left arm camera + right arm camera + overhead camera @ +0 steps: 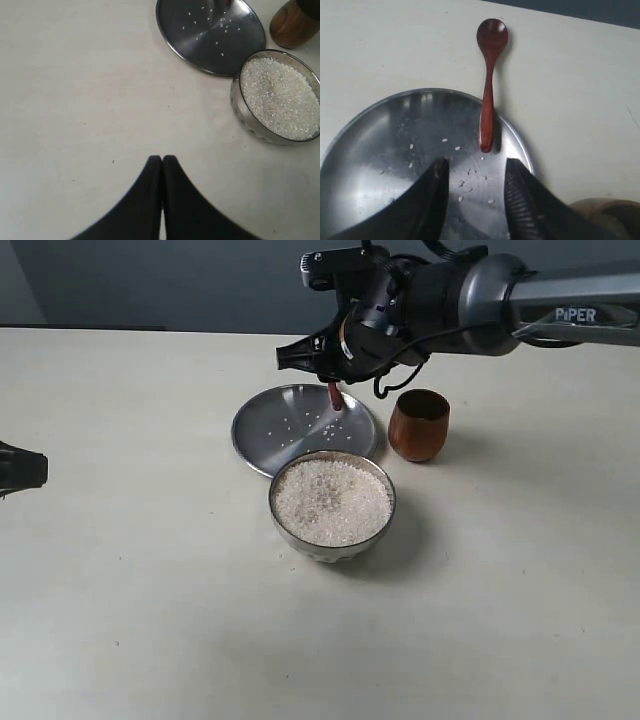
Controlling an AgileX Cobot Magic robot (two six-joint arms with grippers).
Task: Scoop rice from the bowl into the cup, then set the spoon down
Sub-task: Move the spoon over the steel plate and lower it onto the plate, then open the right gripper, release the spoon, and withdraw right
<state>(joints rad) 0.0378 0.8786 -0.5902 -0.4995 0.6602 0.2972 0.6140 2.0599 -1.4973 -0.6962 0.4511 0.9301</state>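
The steel bowl [332,537] stands at the table's middle, filled with a mound of white rice [331,502]; both also show in the left wrist view as bowl [245,117] and rice [280,97]. The reddish-brown wooden cup [419,425] stands behind it to the right. The dark wooden spoon [488,95] lies with its handle end on the flat steel plate [270,430] and its head on the table beyond the rim. My right gripper [475,170] is open just above the plate, apart from the spoon's handle end. My left gripper [162,159] is shut and empty, far left.
The flat steel plate [375,150] carries several stray rice grains [465,180]. The plate also shows in the left wrist view [200,45], beside the cup [292,25]. The right arm [560,305] reaches in over the back right of the table.
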